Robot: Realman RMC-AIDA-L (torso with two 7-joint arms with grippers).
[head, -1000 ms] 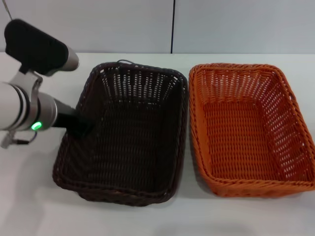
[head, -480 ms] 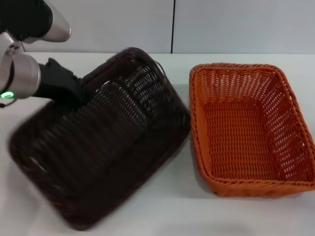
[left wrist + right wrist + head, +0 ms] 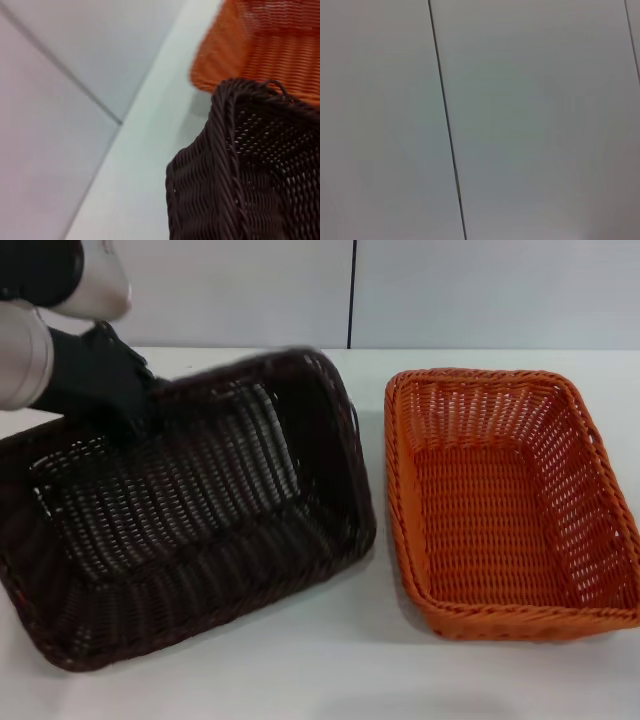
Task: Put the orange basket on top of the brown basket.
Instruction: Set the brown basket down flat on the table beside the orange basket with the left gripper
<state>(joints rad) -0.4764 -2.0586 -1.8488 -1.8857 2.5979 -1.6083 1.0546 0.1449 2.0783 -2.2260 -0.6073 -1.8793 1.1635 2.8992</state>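
Left tool point(image 3: 118, 400) clamped on the tilted brown basket point(image 3: 190, 530) at frame left; orange basket point(image 3: 505, 500) right, bare tabletop point(image 3: 380, 670) between.

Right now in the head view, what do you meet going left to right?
Left gripper at the brown basket's far-left rim → brown basket, tilted → bare strip of table → orange basket, flat on the table.

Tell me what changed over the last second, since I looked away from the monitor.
The left gripper, at the brown basket's far left rim, has lifted and swung it: it now sits tilted and turned, shifted toward the robot's left. The orange basket stayed put on the table. The right arm remains out of view.
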